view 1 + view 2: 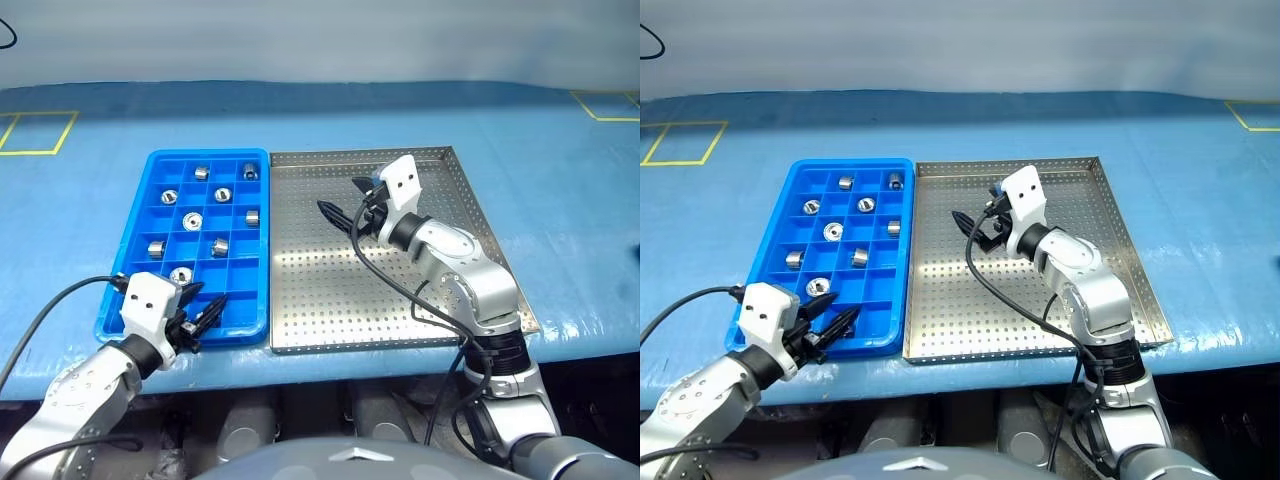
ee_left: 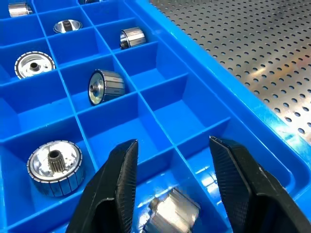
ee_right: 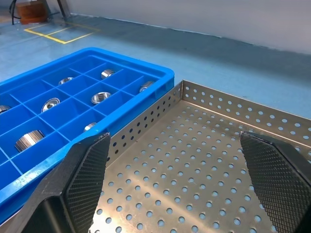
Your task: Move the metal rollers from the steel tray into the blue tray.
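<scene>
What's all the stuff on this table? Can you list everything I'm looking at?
metal rollers: ten counted, shiny silver, each in its own compartment of the blue tray; one lies just below the left gripper's fingers.
blue tray: one, bright blue plastic with a grid of square compartments, on the table, beside the steel tray on its left.
steel tray: one, silvery grey with a perforated floor and low rim, no rollers seen in it.
table: one, blue covering with yellow marked squares near the far corners.
left gripper: one, black fingers, open over the blue tray's near corner.
right gripper: one, black fingers, wide open above the steel tray.
</scene>
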`<move>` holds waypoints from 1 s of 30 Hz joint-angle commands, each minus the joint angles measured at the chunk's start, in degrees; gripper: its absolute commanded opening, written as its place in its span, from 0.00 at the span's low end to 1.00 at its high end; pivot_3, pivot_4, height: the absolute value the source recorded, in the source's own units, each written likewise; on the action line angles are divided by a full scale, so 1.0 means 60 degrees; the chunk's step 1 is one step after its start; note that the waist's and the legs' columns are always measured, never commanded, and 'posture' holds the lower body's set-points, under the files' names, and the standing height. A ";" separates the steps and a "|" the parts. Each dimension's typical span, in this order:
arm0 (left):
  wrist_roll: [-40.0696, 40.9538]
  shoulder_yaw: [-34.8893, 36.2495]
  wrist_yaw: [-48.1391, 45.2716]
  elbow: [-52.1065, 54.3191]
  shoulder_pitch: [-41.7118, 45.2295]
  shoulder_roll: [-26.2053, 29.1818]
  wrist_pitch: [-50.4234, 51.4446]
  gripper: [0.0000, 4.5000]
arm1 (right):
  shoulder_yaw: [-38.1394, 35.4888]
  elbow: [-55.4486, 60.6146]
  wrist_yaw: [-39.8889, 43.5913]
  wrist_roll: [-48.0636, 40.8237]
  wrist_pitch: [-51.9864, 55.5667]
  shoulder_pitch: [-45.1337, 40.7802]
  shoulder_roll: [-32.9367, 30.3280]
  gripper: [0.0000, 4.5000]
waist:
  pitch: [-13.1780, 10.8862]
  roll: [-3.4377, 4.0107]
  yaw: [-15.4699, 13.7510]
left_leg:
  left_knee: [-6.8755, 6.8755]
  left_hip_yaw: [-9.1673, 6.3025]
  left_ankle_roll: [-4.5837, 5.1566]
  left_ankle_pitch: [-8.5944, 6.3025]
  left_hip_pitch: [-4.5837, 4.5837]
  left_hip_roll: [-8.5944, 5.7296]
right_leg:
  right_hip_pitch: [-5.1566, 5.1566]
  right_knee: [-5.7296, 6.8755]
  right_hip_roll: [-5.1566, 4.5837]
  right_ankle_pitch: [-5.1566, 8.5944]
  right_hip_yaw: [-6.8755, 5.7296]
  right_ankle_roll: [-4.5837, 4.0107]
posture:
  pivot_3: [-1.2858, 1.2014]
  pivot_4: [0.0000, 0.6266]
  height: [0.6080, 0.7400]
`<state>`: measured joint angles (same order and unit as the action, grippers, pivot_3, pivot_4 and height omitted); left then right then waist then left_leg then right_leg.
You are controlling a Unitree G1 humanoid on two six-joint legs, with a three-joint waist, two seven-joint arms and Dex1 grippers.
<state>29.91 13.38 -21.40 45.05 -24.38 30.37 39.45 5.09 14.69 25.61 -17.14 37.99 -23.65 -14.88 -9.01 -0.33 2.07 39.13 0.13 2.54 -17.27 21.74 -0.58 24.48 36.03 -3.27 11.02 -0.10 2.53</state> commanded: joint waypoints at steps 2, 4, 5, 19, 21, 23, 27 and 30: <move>0.0687 0.0064 -0.0288 0.0305 0.0565 -0.0382 -0.0418 0.57 | -0.0055 0.0453 -0.0177 0.0193 -0.0123 -0.0137 -0.0185 1.00 | 0.0000 -0.0001 -0.0018 | 0.0000 0.0000 0.0000 0.0000 0.0000 -0.0001 | 0.0000 0.0000 -0.0001 0.0000 0.0000 0.0000 | 0.50 0.24 1.00; 0.0941 -0.0400 -0.0464 0.0248 0.1160 -0.0633 -0.0516 0.57 | -0.0097 0.0552 -0.0385 0.0515 -0.0041 0.0007 -0.0481 1.00 | 0.0001 -0.0002 -0.0054 | 0.0004 -0.0001 0.0000 0.0000 0.0000 -0.0002 | -0.0004 0.0000 -0.0003 0.0000 -0.0003 0.0000 | 0.50 0.24 1.00; 0.0987 -0.0705 -0.0527 0.0164 0.1514 -0.0737 -0.0521 0.57 | -0.0118 0.0637 -0.0514 0.0702 0.0049 0.0116 -0.0670 1.00 | 0.0001 -0.0002 -0.0089 | 0.0005 -0.0001 0.0000 0.0000 0.0000 -0.0003 | -0.0006 -0.0001 -0.0005 -0.0001 -0.0003 0.0001 | 0.50 0.24 1.00; -0.1258 -0.4786 -0.1405 -0.2873 0.5243 -0.1808 -0.1882 0.57 | -0.2014 0.3054 -0.0781 0.0400 0.1993 0.3095 -0.2282 1.00 | 0.0009 0.0000 0.0374 | 0.0014 0.0036 0.0035 -0.0017 0.0001 -0.0007 | -0.0011 -0.0017 0.0003 -0.0028 0.0026 0.0054 | 0.40 0.24 1.00; -0.1571 -0.5129 -0.1541 -0.3219 0.5481 -0.1970 -0.2242 0.57 | -0.2288 0.3183 -0.0802 0.0367 0.2120 0.3489 -0.2360 1.00 | 0.0010 0.0002 0.0518 | 0.0017 0.0048 0.0043 -0.0022 0.0000 -0.0007 | -0.0010 -0.0017 0.0004 -0.0030 0.0039 0.0058 | 0.40 0.24 1.00; -0.1745 -0.5418 -0.1655 -0.3530 0.5702 -0.2197 -0.2413 0.57 | -0.2675 0.3241 -0.0819 0.0203 0.2232 0.3812 -0.2294 1.00 | 0.0011 0.0004 0.0662 | 0.0023 0.0064 0.0048 -0.0024 -0.0001 -0.0005 | -0.0007 -0.0016 0.0012 -0.0045 0.0062 0.0085 | 0.39 0.24 1.00; -0.1845 -0.5859 -0.2003 -0.3802 0.5864 -0.2436 -0.2551 0.57 | -0.3142 0.3237 -0.0909 -0.0059 0.2344 0.4088 -0.2077 1.00 | 0.0011 0.0005 0.1014 | 0.0046 0.0083 0.0061 -0.0031 -0.0002 -0.0003 | -0.0009 -0.0016 0.0041 -0.0048 0.0120 0.0100 | 0.38 0.24 1.00; -0.1959 -0.5998 -0.2150 -0.3858 0.5841 -0.2481 -0.2595 0.57 | -0.3152 0.2951 -0.1004 -0.0077 0.2305 0.4157 -0.1922 1.00 | 0.0011 0.0005 0.1331 | 0.0062 0.0108 0.0073 -0.0037 -0.0005 -0.0002 | -0.0009 -0.0014 0.0047 -0.0046 0.0155 0.0104 | 0.38 0.24 1.00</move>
<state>18.52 -22.44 -33.68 21.43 10.27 15.86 25.38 -12.43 31.89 20.02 -17.06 51.98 1.31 -26.75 -8.94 -0.30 10.05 39.53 0.80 2.99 -17.50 21.71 -0.58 24.42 35.96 -2.97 10.76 0.87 3.18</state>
